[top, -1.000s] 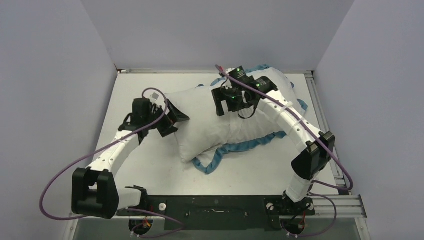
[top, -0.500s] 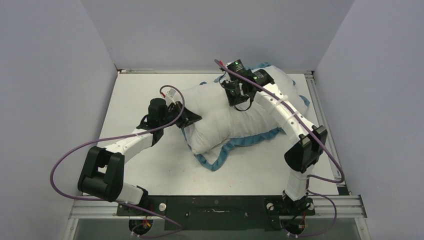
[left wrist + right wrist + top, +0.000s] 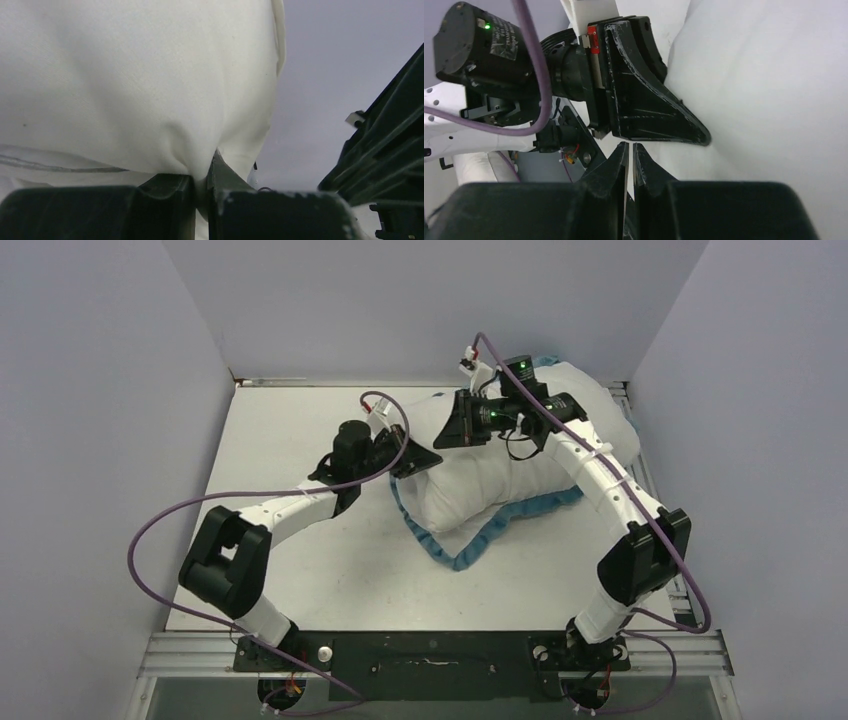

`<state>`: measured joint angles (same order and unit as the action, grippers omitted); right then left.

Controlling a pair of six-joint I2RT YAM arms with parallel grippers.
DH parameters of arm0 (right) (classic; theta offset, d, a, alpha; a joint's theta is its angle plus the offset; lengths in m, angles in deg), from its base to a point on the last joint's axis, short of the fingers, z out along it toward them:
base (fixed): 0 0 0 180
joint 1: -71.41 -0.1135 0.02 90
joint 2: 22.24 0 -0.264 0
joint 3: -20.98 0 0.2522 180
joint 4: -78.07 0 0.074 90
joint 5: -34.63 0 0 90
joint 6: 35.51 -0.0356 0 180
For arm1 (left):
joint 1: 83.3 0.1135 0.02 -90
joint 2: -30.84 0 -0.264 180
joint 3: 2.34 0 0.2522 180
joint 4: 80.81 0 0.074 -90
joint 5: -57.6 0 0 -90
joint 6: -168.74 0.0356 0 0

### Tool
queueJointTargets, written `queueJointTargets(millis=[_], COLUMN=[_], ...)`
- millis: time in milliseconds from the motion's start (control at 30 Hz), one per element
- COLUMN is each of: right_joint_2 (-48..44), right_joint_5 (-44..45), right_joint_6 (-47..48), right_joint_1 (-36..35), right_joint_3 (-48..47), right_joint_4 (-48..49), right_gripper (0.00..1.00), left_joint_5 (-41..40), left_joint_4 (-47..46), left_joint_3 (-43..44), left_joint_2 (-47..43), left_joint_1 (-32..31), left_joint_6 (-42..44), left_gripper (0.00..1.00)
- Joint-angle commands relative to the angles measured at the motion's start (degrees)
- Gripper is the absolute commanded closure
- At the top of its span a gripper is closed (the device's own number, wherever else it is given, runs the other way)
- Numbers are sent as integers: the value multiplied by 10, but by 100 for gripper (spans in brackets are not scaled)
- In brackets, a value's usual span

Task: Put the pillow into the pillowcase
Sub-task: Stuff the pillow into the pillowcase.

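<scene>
Two grey walls (image 3: pixel 90 390) flank the white table (image 3: pixel 300 560); left hand (image 3: pixel 203 172) pinches pillow (image 3: pixel 500 470), right hand (image 3: pixel 630 150) clenched.

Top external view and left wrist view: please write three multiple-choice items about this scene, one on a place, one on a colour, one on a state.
1. Where on the table does the pillow lie?
A) near left corner
B) far right part
C) off the table, on the floor

2. What colour is the ruffled edge of the pillowcase?
A) red
B) green
C) blue

3. How are the left fingers?
A) shut on a fold of the pillow
B) wide open in the air
C) shut on a purple cable

Key: 1 B, the top view shows it by the far right edge; 2 C, a blue ruffle runs along the pillow's near side; 3 A, the left wrist view shows white fabric pinched between them.
</scene>
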<state>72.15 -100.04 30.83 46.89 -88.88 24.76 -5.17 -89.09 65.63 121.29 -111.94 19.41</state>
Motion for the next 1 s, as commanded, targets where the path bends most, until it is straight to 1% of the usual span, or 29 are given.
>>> queueJointTargets(millis=[0,33,100,133,167,200,233,267,300,333,400,467,567,633,700,800,900,967], right_joint_2=[19,22,25,23,20,15,8,1,-6,-10,-9,3,37,67,103,174,241,285], right_joint_5=[28,68,166,231,279,336,386,433,491,537,599,652,707,740,759,763,776,786], right_joint_6=[14,38,82,101,117,125,129,133,134,132,131,134,148,160,171,180,192,188], right_joint_1=[-15,-21,-48,-72,-96,-120,-144,-167,-189,-209,-236,-261,-285,-297,-304,-305,-304,-293], right_joint_3=[-31,-51,-84,-95,-96,-92,-83,-70,-58,-46,-33,-33,-45,-53,-64,-107,-136,-149], right_joint_4=[-26,-67,-120,-138,-150,-158,-160,-158,-157,-153,-146,-138,-124,-107,-81,-73,-58,-56], right_gripper=[91,79,49,37,24,13,4,4,8,10,10,10,10,10,10,10,10,10], left_joint_5=[-31,-38,-45,-48,-47,-44,-39,-33,-34,-43,-84,-132,-205,-229,-228,-202,-163,-138], left_joint_4=[-99,-96,-108,-112,-116,-111,-97,-76,-48,-16,65,154,308,364,394,412,413,403], left_joint_3=[61,63,65,67,71,78,89,96,102,100,84,64,33,3,-35,-84,-117,-133], left_joint_2=[24,26,26,27,30,34,37,39,37,29,-4,-52,-114,-156,-197,-243,-258,-250], left_joint_1=[-20,-20,-19,-19,-18,-16,-12,-6,0,9,27,52,100,135,173,213,229,227], left_joint_6=[4,-4,-20,-32,-45,-60,-72,-80,-82,-79,-63,-36,2,26,43,65,88,104], left_gripper=[100,100,100,100,95,84,65,49,38,31,21,18,17,15,14,13,13,13])
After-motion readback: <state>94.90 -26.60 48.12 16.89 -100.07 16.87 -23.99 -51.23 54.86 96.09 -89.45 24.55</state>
